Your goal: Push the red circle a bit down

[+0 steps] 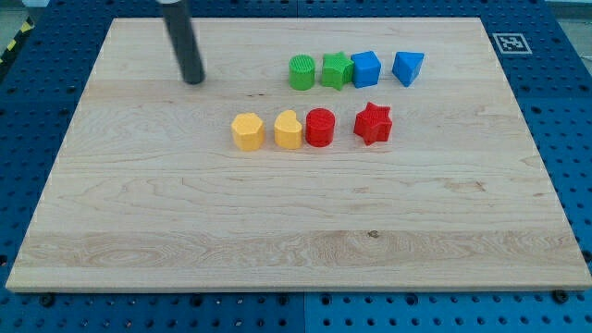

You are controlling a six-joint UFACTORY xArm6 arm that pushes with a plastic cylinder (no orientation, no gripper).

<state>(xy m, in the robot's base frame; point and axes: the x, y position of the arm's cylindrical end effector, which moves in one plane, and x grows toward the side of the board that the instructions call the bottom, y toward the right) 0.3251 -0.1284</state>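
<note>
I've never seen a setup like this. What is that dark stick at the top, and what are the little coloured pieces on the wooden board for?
The dark stick is the end of a robot arm. It has no hand; my tip only slides along the wooden board and pushes blocks. Nothing is held. One camera looks down at the board. The upper row holds a green circle, green star, blue cube and blue triangle. Below are a yellow hexagon, yellow heart, the red circle and a red star. The tip stands apart, up and to the view's left of all blocks.
</note>
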